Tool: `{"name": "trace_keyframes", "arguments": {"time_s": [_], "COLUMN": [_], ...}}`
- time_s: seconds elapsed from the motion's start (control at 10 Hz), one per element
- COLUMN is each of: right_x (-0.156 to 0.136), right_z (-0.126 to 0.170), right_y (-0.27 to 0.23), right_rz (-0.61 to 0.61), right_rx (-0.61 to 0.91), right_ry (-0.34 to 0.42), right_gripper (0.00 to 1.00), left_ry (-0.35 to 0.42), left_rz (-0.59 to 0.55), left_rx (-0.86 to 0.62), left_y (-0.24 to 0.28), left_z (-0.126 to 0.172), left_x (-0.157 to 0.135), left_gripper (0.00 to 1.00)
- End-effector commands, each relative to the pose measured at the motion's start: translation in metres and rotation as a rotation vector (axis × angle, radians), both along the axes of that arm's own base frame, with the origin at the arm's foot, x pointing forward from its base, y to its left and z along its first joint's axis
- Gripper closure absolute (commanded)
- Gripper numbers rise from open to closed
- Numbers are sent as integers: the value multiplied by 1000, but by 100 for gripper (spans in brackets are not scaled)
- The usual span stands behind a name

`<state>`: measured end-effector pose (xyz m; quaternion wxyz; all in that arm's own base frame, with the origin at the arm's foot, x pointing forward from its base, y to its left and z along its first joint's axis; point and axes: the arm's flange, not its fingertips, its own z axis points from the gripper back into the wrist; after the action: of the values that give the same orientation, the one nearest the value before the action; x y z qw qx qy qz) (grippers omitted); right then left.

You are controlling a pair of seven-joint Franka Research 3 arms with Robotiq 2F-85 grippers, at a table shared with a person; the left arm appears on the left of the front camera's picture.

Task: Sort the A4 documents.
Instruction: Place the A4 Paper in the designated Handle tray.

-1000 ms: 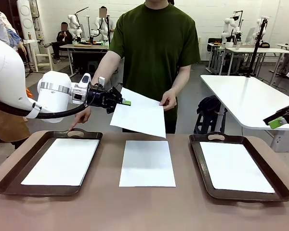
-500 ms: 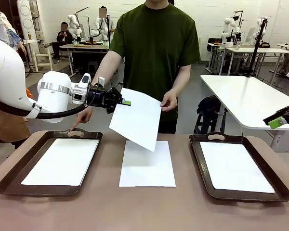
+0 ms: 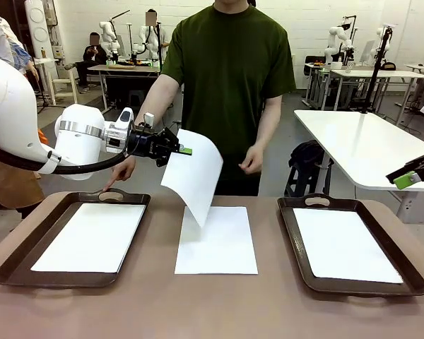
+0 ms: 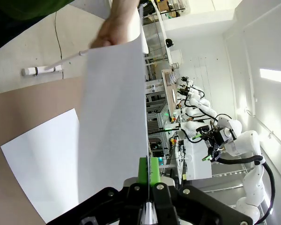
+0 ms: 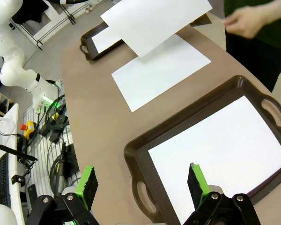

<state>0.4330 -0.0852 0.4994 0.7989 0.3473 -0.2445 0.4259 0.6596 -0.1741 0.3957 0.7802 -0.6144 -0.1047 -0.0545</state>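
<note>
Front view: the left gripper (image 3: 186, 150) is clamped on the upper edge of one A4 sheet (image 3: 196, 173). The paper hangs curled in the air, at twelve o'clock of a flat sheet (image 3: 218, 244) lying mid-table. At nine o'clock of the flat sheet sits the left tray (image 3: 14, 263) with its own paper (image 3: 92, 236), and at three o'clock the right tray (image 3: 291, 236) with another page (image 3: 346, 244). The person's hand (image 3: 251, 159) is apart from the hanging paper, at its three o'clock. The right gripper (image 5: 141, 172) is spread wide and empty, off the table's three o'clock side.
</note>
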Motion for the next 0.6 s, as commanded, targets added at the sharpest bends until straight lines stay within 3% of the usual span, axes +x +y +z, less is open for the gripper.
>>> {"name": "trace_keyframes", "arguments": {"time_s": [0.0, 0.4, 0.5], "right_x": [-1, -1, -1], "right_z": [0, 0, 0], "right_y": [0, 0, 0], "right_rz": [7, 7, 7], "right_rx": [3, 3, 3], "right_ry": [-2, -2, -2], "right_gripper": [0, 0, 0], "left_ry": [2, -86, -64], "left_rz": [0, -34, -67], "left_rx": [-1, 75, 96], "left_y": [0, 24, 40], "left_z": [0, 29, 32], "left_x": [0, -24, -38], "left_gripper": [100, 99, 99]}}
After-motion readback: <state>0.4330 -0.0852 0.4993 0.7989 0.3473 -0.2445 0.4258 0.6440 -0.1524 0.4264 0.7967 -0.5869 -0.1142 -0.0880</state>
